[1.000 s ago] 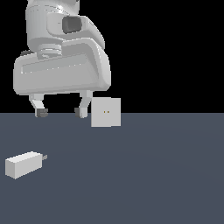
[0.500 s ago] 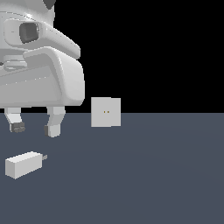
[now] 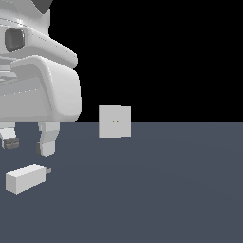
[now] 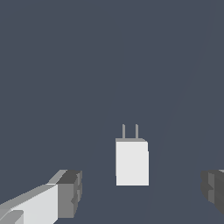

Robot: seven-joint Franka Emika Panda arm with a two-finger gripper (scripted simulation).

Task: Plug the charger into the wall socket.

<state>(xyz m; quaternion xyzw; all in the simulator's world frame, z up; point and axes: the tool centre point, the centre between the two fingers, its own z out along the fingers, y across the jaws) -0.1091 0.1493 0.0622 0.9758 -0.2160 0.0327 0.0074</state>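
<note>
The charger [image 3: 26,178] is a small white block lying on the dark grey floor at the exterior view's left, its grey prongs pointing toward the exterior view's right. The wall socket [image 3: 115,121] is a light-grey square plate standing upright further back, with two tiny yellowish holes at its centre. My gripper [image 3: 28,144] is open and empty, hanging just above the charger and a little behind it. In the wrist view the charger [image 4: 131,162] lies between my two fingertips [image 4: 70,192], apart from both.
The dark grey floor [image 3: 166,190] stretches across the scene. The background behind it is black.
My gripper has moved toward the exterior view's left and lower, from beside the socket to just above the charger. The charger and socket have not moved.
</note>
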